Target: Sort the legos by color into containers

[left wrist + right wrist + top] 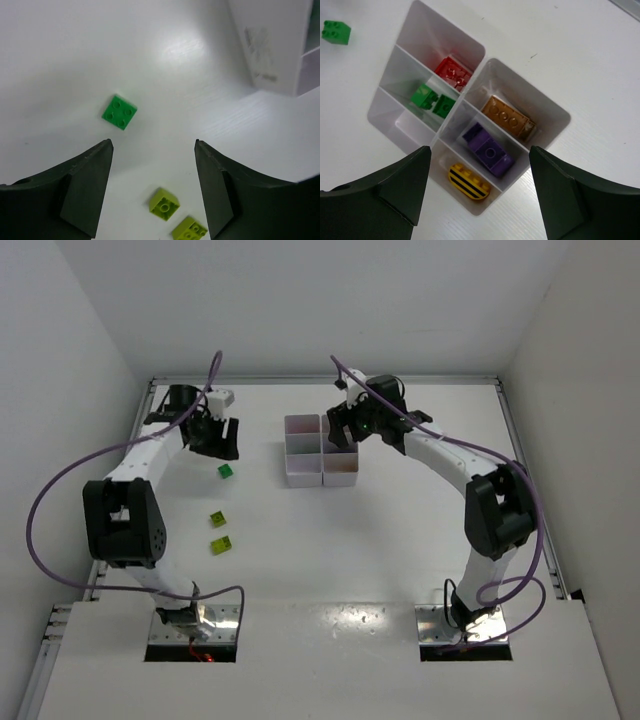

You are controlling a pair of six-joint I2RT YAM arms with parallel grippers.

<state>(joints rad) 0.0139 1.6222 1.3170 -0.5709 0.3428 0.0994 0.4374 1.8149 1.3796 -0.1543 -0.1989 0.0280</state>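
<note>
Left gripper hung over the table, fingers spread, nothing between them. We noted a flat green brick, four studs up, lying just ahead of it. Two lime-yellow bricks sat close together, nearer the arm's base. Right gripper was also agape and empty, above the white tray. Separate compartments held a red brick, green bricks, an orange-brown brick, a purple brick and a yellow black-striped piece.

Six-compartment tray on tabletop, far centre; sorted bricks in five compartments. Left of it: far brick; middle brick and near brick nearer the arm bases.
</note>
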